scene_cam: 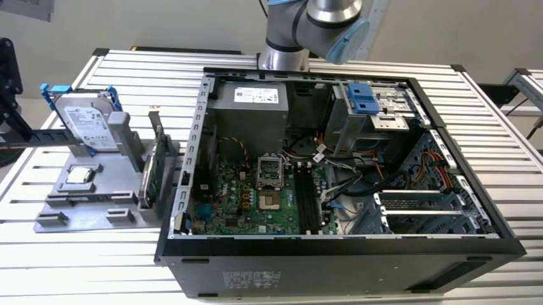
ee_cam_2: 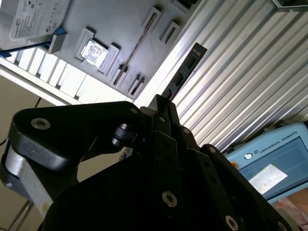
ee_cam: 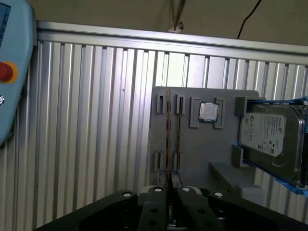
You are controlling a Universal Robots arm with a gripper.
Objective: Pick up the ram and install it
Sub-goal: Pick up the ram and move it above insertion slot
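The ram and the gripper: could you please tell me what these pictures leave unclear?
The ram: gripped end hidden by the jaws in both wrist views; edge-on in the first wrist view, faces unseen.
Arm: cut off by the exterior view's top edge.
Memory slots: exterior view, too small to judge latches.

The ram (ee_cam_2: pixel 184 73), a long, narrow dark stick carrying a row of black chips, is sitting clamped at one end between the fingertips of the hand (ee_cam_2: pixel 160 102) and is jutting straight out beyond them in the second wrist view. In the first wrist view it is showing edge-on as a thin brownish line (ee_cam: pixel 168 134), hanging clear of the ribbed tabletop (ee_cam: pixel 96 120).
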